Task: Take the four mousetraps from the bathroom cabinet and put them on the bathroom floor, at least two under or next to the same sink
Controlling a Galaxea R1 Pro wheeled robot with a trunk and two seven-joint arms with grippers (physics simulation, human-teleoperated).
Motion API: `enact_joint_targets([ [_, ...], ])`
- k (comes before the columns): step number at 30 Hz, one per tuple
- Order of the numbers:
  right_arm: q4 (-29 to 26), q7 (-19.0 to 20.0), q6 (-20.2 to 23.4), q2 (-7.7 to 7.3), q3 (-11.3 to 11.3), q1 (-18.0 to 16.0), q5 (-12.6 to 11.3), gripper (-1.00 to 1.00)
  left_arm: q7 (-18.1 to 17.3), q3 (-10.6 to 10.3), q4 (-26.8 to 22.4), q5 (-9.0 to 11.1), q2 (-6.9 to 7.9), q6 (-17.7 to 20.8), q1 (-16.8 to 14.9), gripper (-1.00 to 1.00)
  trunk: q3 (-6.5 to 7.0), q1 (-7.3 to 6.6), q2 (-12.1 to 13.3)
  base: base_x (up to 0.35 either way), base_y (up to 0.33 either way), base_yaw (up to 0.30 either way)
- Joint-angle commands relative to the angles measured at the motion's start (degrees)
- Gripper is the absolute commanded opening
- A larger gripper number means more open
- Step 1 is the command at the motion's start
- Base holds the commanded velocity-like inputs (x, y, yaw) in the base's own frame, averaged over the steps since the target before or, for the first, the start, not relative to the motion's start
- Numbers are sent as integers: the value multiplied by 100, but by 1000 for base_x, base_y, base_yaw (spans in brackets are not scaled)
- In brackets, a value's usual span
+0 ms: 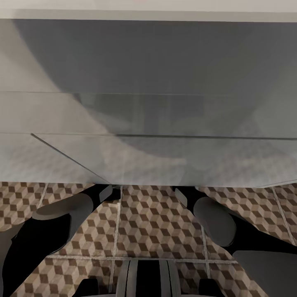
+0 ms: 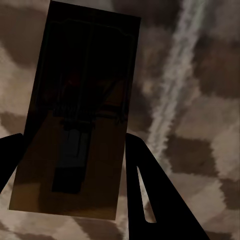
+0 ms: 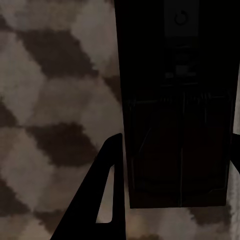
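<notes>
In the left wrist view a brown wooden mousetrap (image 2: 80,75) with dark metal parts sits between the two black fingers of my left gripper (image 2: 72,137), which is shut on its long edges just above the cube-patterned bathroom floor (image 2: 205,150). The right wrist view has another mousetrap (image 3: 175,75), very dark in shadow, held the same way in my right gripper (image 3: 177,142) over the floor (image 3: 50,100). In the head view both forearms reach under the wide white sink (image 1: 148,115), and its front hides the grippers and the traps.
The sink unit's flat white fronts span the whole head view above the tiled floor (image 1: 152,222). My left forearm (image 1: 62,214) and right forearm (image 1: 214,218) angle in beneath it. A pale grout line (image 2: 175,75) runs close beside the left trap.
</notes>
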Motion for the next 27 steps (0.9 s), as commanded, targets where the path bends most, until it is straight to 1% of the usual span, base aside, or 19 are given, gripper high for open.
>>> enact_joint_targets([
  [1, -13, 3, 22, 4, -12, -101, 58, -100, 31, -80, -5, -2, -6, 18, -26, -100, -1, -1, -1, 0, 0, 0],
  [6, -20, 1, -9, 4, -12, -101, 60, -100, 30, -80, -13, -2, -33, -32, -24, -100, -1, -1, -1, 0, 0, 0],
  [10, -24, 1, -16, 4, -12, -101, 66, -100, 30, -77, -24, -2, -39, -302, -24, -100, -1, -1, -1, 0, 0, 0],
  [13, -28, -2, -15, 4, -12, -101, 66, -100, 32, -79, -32, -2, -40, -392, -24, -100, -1, -1, -1, 0, 0, 0],
  [27, -39, 5, -29, 4, -11, -101, 67, -100, 30, -80, -38, -2, -33, -448, -24, -100, -1, -1, -1, 0, 0, 0],
])
